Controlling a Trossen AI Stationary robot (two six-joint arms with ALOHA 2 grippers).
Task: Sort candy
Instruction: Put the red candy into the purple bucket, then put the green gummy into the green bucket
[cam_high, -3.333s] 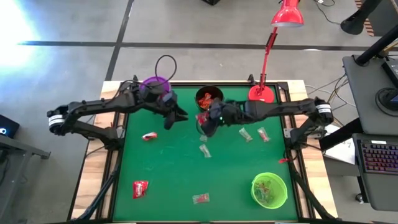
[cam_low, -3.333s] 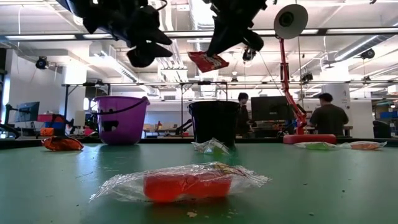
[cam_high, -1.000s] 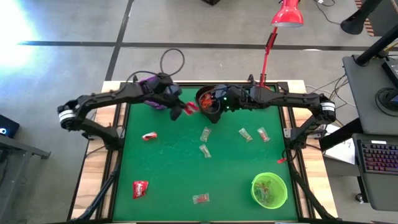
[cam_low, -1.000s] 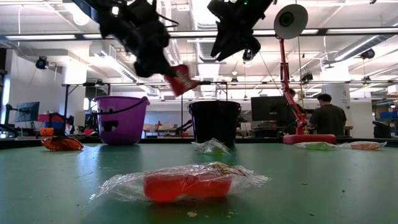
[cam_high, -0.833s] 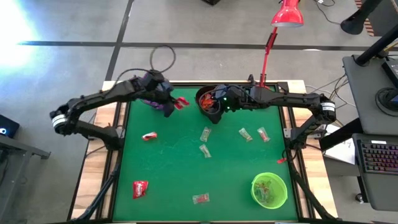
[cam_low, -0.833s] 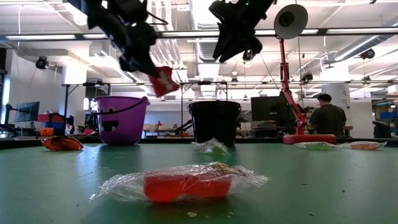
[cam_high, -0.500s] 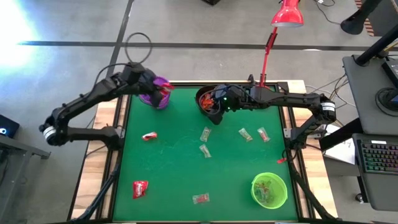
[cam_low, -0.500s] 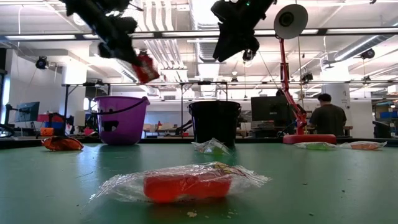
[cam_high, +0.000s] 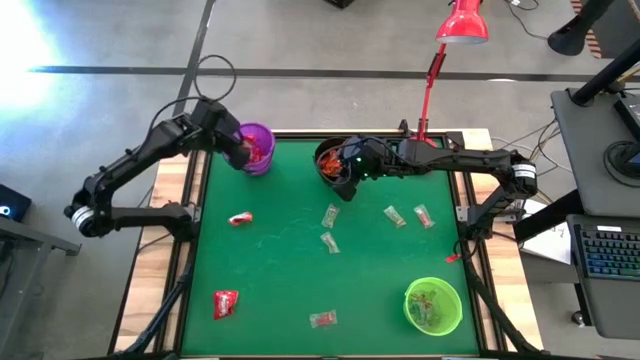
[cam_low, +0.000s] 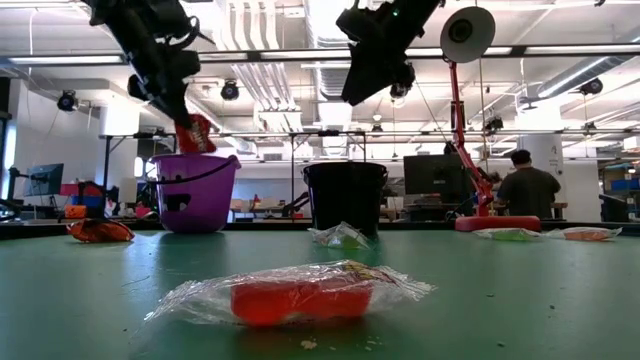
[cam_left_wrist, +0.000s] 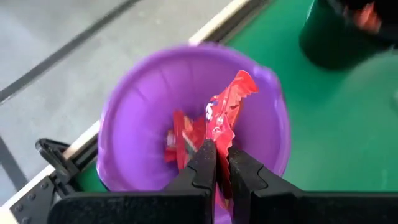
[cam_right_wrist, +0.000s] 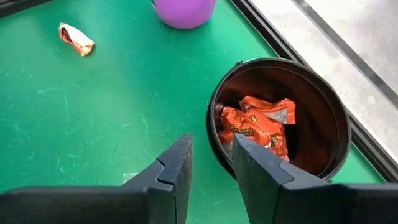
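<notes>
Sorting is partly done: left end effector (cam_left_wrist: 216, 163), clamped on a red candy (cam_left_wrist: 225, 118), hangs over the purple cup (cam_high: 256, 148) at the table's far left. Right end effector (cam_right_wrist: 211, 163), fingers apart and empty, hovers by the black cup (cam_high: 334, 158). Several candies remain on the table (cam_high: 280, 280).
</notes>
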